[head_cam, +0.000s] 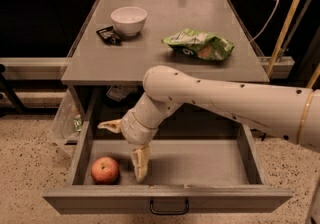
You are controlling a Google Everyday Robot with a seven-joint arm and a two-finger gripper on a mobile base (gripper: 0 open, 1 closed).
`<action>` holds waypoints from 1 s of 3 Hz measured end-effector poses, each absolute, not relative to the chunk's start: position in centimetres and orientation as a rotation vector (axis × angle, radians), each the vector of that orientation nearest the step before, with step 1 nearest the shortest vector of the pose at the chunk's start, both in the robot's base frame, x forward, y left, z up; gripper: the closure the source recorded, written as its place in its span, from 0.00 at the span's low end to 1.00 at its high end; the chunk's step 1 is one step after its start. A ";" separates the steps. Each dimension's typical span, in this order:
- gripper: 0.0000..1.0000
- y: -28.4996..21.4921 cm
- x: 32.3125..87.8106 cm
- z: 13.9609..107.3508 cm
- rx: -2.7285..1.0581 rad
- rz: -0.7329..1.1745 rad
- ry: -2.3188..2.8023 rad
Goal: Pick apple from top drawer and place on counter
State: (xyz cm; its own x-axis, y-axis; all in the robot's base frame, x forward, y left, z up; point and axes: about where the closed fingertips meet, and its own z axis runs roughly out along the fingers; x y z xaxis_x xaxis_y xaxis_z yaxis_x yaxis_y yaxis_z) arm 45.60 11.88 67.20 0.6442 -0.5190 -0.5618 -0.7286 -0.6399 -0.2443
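Note:
The red apple (105,170) with yellowish patches lies in the front left corner of the open top drawer (200,164). My gripper (126,147) hangs inside the drawer, just right of the apple and not touching it. It is open: one finger (141,164) points down beside the apple, the other (110,126) sticks out to the left above it. The grey counter (160,63) lies above the drawer, and my white arm reaches in from the right under its front edge.
On the counter stand a white bowl (129,20), a small dark object (108,34) beside it, and a green snack bag (199,45). The drawer's dark handle (169,209) is on its front. A clear plastic bag (67,120) hangs left of the cabinet.

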 end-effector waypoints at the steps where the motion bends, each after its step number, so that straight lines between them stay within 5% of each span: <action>1: 0.00 14.0 44.7 64.4 -2.462 0.642 0.963; 2: 0.00 14.0 44.4 63.6 -2.468 0.646 0.966; 3: 0.18 13.8 43.9 63.2 -2.468 0.650 0.967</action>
State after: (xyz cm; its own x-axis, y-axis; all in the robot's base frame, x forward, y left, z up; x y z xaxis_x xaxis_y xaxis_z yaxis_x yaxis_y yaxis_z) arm 43.88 13.81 63.21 0.6510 -0.5185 -0.5544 -0.7092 -0.6758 -0.2008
